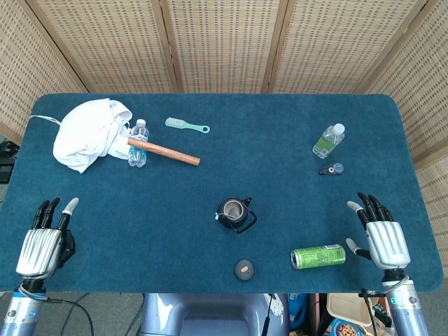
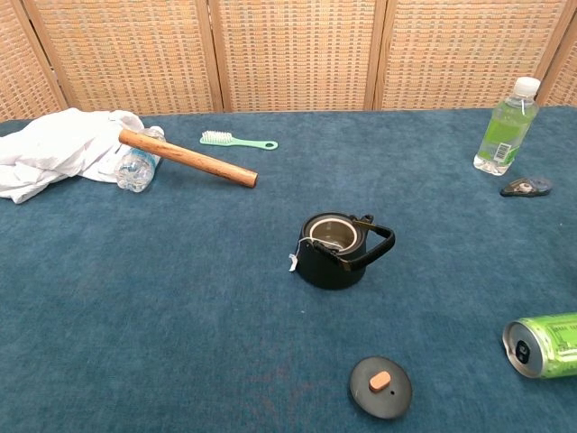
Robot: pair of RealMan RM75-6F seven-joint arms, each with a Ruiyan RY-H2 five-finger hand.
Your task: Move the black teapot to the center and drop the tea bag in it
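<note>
The small black teapot with a loop handle (image 2: 334,251) sits mid-table, lid off, tea bag tag (image 2: 293,262) hanging outside. It looks heavy and hard; grab the handle. Left hand (image 1: 42,245) and right hand (image 1: 381,238) are wide open, holding nothing

Green can (image 1: 318,256), brush (image 1: 187,125), white cloth (image 1: 87,133)
</note>
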